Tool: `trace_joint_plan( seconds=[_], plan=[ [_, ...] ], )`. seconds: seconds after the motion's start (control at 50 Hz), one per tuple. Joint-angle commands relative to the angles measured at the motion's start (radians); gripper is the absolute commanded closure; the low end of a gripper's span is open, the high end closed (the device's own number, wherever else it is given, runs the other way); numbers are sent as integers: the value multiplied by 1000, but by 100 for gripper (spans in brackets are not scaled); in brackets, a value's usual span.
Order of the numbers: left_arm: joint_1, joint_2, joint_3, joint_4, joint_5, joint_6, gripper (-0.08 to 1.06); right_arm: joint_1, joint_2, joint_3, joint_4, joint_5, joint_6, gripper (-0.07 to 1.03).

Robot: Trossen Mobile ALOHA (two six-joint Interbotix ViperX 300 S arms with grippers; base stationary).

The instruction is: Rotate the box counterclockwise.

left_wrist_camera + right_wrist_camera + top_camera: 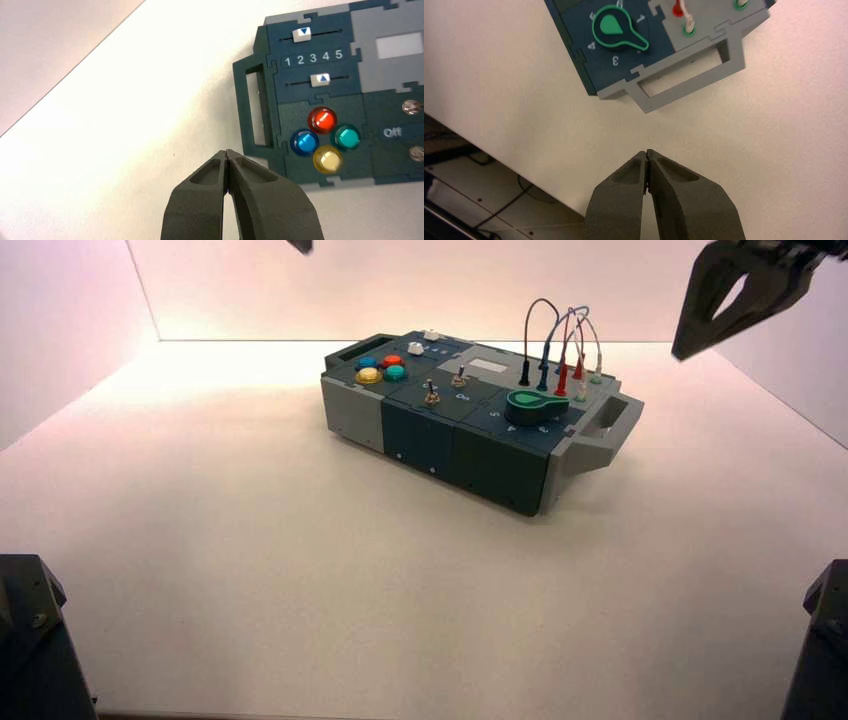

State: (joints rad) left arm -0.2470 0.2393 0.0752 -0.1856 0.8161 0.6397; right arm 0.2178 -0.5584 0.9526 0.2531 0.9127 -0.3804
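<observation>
Dark teal and grey panels form the box (455,425), which we locate on the pale table (300,580), beyond the middle of the surface. We see it set at a slant: its left end lies farther from us, its right end nearer.

At the left end we identify a dark handle (244,110) and four buttons: blue (304,142), red (322,120), green (346,137) and yellow (327,160). Beside them we find two white sliders on either side of a 1-to-5 scale; the outer slider (301,34) stands close to 2, the inner slider (320,80) between 3 and 4. Two toggle switches (431,393) occupy the middle section.

Toward the right end we note the green-topped knob (612,26), its pointer directed between 1 and 3, looped wires (566,320) rising from plugs, and a grey handle (689,82).

We observe the left gripper (226,151) above the table near the dark handle, its fingertips together. We observe the right gripper (647,151) above the table off the right end, near the grey handle, its fingertips also together. Both grippers are apart from the box.
</observation>
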Motion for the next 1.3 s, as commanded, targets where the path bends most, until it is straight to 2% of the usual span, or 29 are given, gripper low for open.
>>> trace_joint_plan(
  seconds=[0.02, 0.12, 0.38, 0.64, 0.76, 0.98, 1.3],
  plan=[
    [-14, 40, -97, -5, 18, 23, 101, 20, 26, -32, -9, -14, -9, 98],
    [-23, 91, -150, -5, 34, 38, 101, 38, 49, -32, -14, -37, -9, 98],
    [-43, 184, -232, -8, 40, 51, 101, 48, 109, -34, -20, -54, -11, 98],
    [-46, 253, -314, -9, 35, 52, 101, 120, 189, -54, -46, -57, -9, 98],
    [-49, 284, -357, -14, 34, 52, 101, 129, 232, -63, -49, -66, -11, 98],
    [-67, 334, -403, -20, 35, 54, 101, 138, 273, -63, -67, -72, -11, 98],
    [-94, 402, -465, -21, 35, 63, 101, 140, 284, -64, -91, -133, -8, 98]
  ],
)
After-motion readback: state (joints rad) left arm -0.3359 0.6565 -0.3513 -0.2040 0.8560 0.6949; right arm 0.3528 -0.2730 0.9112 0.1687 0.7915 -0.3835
